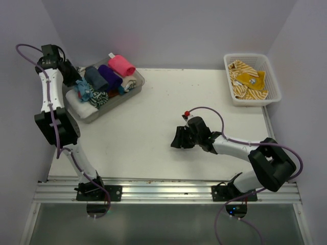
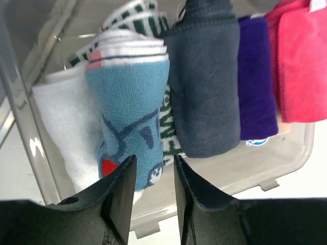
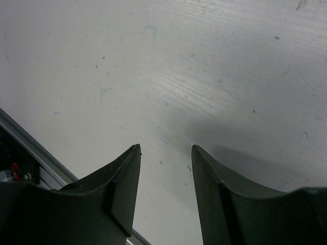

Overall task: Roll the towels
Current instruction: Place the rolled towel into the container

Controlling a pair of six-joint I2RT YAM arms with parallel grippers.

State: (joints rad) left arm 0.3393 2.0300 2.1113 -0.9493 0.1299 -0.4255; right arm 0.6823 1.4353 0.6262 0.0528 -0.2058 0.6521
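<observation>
Several rolled towels lie side by side in the clear tray [image 1: 137, 77] at the back left: hot pink [image 1: 121, 65], purple [image 1: 110, 76], dark grey [image 1: 96, 79], light blue [image 1: 83, 91], green-and-white [image 1: 98, 98] and white [image 1: 76, 102]. My left gripper [image 2: 155, 166] hovers at the tray's edge, open with a narrow gap and nothing in it. The light blue towel [image 2: 127, 97] lies just beyond its left fingertip [image 2: 130, 166]. My right gripper [image 3: 166, 150] stands open and empty over bare table near the middle [image 1: 176, 139]. Mustard-yellow striped towels [image 1: 248, 80] lie crumpled in the white basket [image 1: 250, 57].
The tray wall [image 2: 245, 166] runs right in front of the left fingers. The white lattice basket sits at the back right corner, by the wall. Grey walls close in the table on three sides. An aluminium rail [image 1: 163, 191] runs along the near edge.
</observation>
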